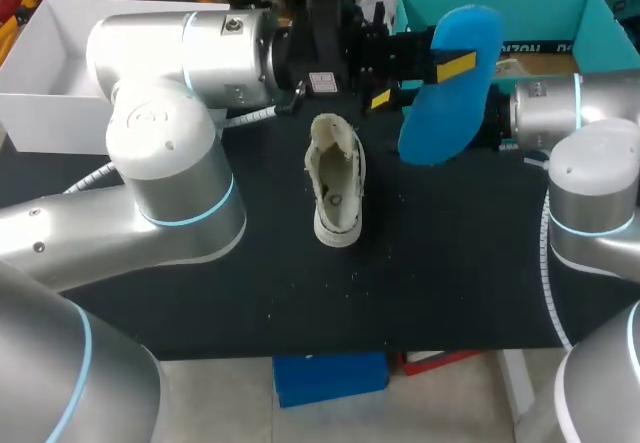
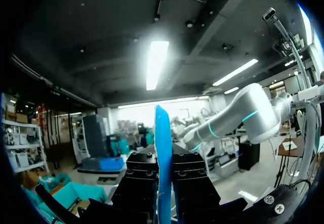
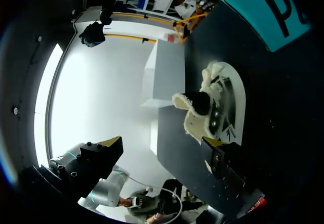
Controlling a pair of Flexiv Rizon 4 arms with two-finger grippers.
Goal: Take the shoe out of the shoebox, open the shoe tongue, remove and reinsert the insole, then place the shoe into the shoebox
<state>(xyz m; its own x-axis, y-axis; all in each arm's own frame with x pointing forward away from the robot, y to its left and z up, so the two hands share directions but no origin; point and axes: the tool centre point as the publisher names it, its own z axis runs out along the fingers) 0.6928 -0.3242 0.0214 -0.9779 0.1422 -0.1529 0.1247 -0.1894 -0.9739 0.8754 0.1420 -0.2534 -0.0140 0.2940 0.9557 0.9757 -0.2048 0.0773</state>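
A blue insole (image 1: 450, 88) hangs in the air above the table's back right, with my left gripper (image 1: 420, 78) shut on it. In the left wrist view the insole (image 2: 163, 143) stands edge-on, clamped between the black fingers of the left gripper (image 2: 163, 186). The cream high-top shoe (image 1: 335, 178) lies on the black table mat, its tongue pulled open. My right arm (image 1: 565, 113) sits behind the insole at the right. My right gripper (image 3: 162, 148) is wide open with nothing in it, and the shoe (image 3: 217, 107) lies ahead of it. The teal shoebox (image 1: 500, 8) stands at the back right.
A white open box (image 1: 50, 63) stands at the back left, also seen as the white box (image 3: 167, 72) beyond the shoe. The teal shoebox (image 3: 263, 11) lies past the shoe. Black mat (image 1: 450, 263) surrounds the shoe. Small crumbs dot the mat near it.
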